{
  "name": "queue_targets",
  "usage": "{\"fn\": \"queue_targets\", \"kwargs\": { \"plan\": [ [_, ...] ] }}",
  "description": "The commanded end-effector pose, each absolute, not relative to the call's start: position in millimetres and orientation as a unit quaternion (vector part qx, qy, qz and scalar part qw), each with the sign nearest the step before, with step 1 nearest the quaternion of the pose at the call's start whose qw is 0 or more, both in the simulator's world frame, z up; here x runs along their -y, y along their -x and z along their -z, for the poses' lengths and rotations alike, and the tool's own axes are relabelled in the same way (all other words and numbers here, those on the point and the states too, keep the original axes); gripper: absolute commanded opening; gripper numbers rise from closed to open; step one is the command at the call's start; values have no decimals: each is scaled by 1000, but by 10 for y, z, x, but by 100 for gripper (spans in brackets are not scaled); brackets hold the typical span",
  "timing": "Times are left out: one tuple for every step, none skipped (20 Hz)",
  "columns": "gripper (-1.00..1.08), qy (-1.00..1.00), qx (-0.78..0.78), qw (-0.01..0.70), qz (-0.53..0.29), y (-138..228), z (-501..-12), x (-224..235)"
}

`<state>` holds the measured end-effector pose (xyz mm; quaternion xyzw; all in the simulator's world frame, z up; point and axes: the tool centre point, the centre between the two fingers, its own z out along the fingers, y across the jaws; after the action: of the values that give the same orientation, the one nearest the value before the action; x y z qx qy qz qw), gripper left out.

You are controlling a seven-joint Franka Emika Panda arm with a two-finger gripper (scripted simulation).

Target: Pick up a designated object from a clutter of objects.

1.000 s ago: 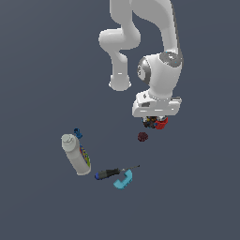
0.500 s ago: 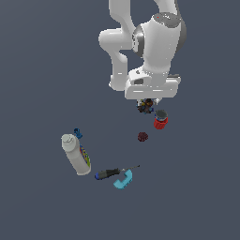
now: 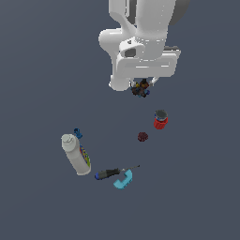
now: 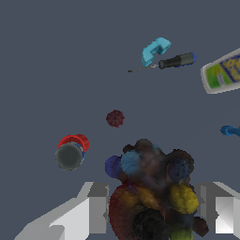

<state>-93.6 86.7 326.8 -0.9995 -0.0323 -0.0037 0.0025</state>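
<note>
The gripper (image 3: 141,87) hangs high above the bench (image 3: 42,70), its fingers (image 4: 91,208) clenched on the dark clump (image 4: 152,187), which sits pinched between them and clear of the surface; in the exterior view it shows as a small speckled knot just under the white hand. Held up like this, the clump is well apart from everything else, so nothing can snag it. The rest lies below on the bench: the red cylinder (image 3: 160,120) and the maroon ball (image 3: 143,136) near each other, and further off the screwdriver (image 3: 108,173) touching or just beside the cyan curved piece (image 3: 123,180), with the white spray bottle (image 3: 76,154) and a small blue piece (image 3: 77,133) beside it. The pick looks essentially done
</note>
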Motion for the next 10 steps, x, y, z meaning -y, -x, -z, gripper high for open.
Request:
{"fn": "queue_targets", "kwargs": {
  "plan": [
    [-100,999,32,2,3,960,-3453,-797],
    [-100,999,32,2,2,966,-3514,-774],
    [-100,999,32,1,2,971,-3571,-752],
    [-100,999,32,1,2,975,-3624,-732],
    [-100,999,32,1,1,979,-3672,-714],
    [-100,999,32,1,1,984,-3718,-697],
    [-100,999,32,1,1,984,-3754,-684],
    [-100,999,32,1,1,987,-3790,-670],
    [-100,999,32,0,0,986,-3818,-660],
    [-100,999,32,0,0,988,-3845,-650]
  ]
}}
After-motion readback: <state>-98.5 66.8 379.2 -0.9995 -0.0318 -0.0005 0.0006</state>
